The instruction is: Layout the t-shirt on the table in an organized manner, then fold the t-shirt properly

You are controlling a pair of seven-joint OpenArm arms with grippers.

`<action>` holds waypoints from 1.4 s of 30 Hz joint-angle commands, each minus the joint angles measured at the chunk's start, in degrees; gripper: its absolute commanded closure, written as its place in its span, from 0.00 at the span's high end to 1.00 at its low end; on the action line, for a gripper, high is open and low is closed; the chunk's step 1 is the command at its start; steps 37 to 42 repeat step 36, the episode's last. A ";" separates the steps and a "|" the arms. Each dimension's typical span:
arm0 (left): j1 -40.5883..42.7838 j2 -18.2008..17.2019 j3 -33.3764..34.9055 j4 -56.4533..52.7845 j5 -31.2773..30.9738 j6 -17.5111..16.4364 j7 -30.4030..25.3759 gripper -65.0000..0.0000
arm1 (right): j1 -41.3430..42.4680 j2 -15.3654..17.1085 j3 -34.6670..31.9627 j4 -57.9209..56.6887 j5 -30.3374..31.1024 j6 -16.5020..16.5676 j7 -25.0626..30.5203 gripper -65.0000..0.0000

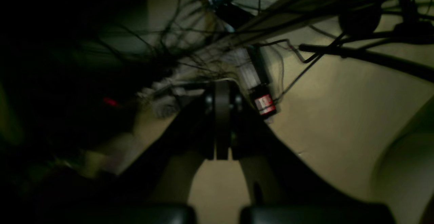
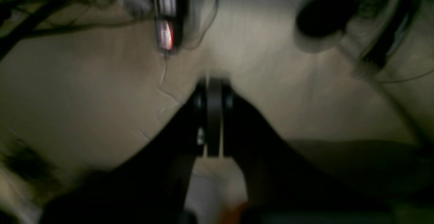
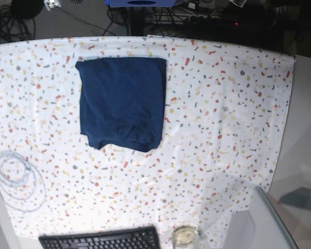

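In the base view the dark navy t-shirt [image 3: 122, 104] lies folded into a rough rectangle on the speckled table [image 3: 223, 114], left of centre toward the far edge. Its near edge is a little rumpled. Only small parts of my arms show in the base view, at the top edge. In the left wrist view my left gripper [image 1: 222, 122] has its jaws pressed together on nothing, over a dim floor with cables. In the right wrist view my right gripper [image 2: 213, 118] is also shut and empty, blurred, over a plain pale floor. The t-shirt and table do not show in either wrist view.
A coil of white cable [image 3: 18, 179] lies near the table's left front. A black keyboard [image 3: 101, 239] and a glass jar [image 3: 185, 237] sit at the front edge. A grey surface [image 3: 295, 171] borders the cloth on the right. Cables hang in the left wrist view [image 1: 162, 44].
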 commanded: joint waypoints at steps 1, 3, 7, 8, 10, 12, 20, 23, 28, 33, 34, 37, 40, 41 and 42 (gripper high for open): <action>-1.53 0.24 0.07 -3.90 -0.12 -0.39 -2.03 0.00 | 2.35 -0.93 -4.13 -3.46 -0.59 -0.11 -0.23 0.00; -5.93 1.38 0.51 -13.75 0.32 -0.39 -3.70 0.00 | 8.06 -2.60 -11.60 -11.82 -1.47 -0.11 -0.14 0.00; -19.64 2.62 0.51 -43.02 2.96 -0.30 -9.59 0.00 | 18.79 -9.81 -23.38 -34.15 -1.29 -0.11 0.73 0.00; -24.13 2.70 0.51 -51.82 4.19 -0.30 -11.97 0.00 | 20.81 -12.54 -25.05 -41.53 -1.29 -0.11 2.40 0.00; -30.19 2.88 0.51 -62.94 6.74 -0.13 -16.80 0.00 | 23.89 -17.46 -27.25 -56.65 -1.38 -0.11 9.35 0.01; -32.65 3.85 0.51 -62.94 10.34 1.98 -20.05 0.00 | 26.00 -21.94 -27.86 -71.07 -1.38 -0.11 21.13 0.01; -34.15 5.78 0.42 -60.52 29.15 19.12 -14.60 0.00 | 28.55 -25.28 -27.77 -85.57 -0.94 -0.19 54.80 0.01; -34.50 5.87 0.07 -60.78 33.73 22.11 -14.52 0.00 | 28.28 -25.55 -27.69 -82.94 -0.94 -0.19 54.71 0.01; -33.53 5.52 0.42 -60.34 33.90 23.26 -14.60 0.00 | 27.84 -25.90 -27.69 -80.83 -0.94 -0.19 54.71 0.01; -33.88 5.08 -0.11 -60.26 33.81 23.26 -14.60 0.00 | 28.64 -25.81 -27.69 -80.39 -0.94 -0.19 54.71 0.01; -34.32 5.16 -0.11 -60.26 33.81 23.26 -14.60 0.00 | 28.72 -25.55 -27.69 -80.39 -0.94 -0.19 54.71 0.01; -34.85 5.34 -0.11 -60.26 33.81 23.26 -14.60 0.00 | 28.72 -25.37 -27.69 -80.39 -0.94 -0.19 54.71 0.01; -34.85 5.34 -0.11 -60.26 33.81 23.26 -14.60 0.00 | 28.72 -25.37 -27.69 -80.39 -0.94 -0.19 54.71 0.01; -34.85 5.34 -0.11 -60.26 33.81 23.26 -14.60 0.00 | 28.72 -25.37 -27.69 -80.39 -0.94 -0.19 54.71 0.01; -34.85 5.34 -0.11 -60.26 33.81 23.26 -14.60 0.00 | 28.72 -25.37 -27.69 -80.39 -0.94 -0.19 54.71 0.01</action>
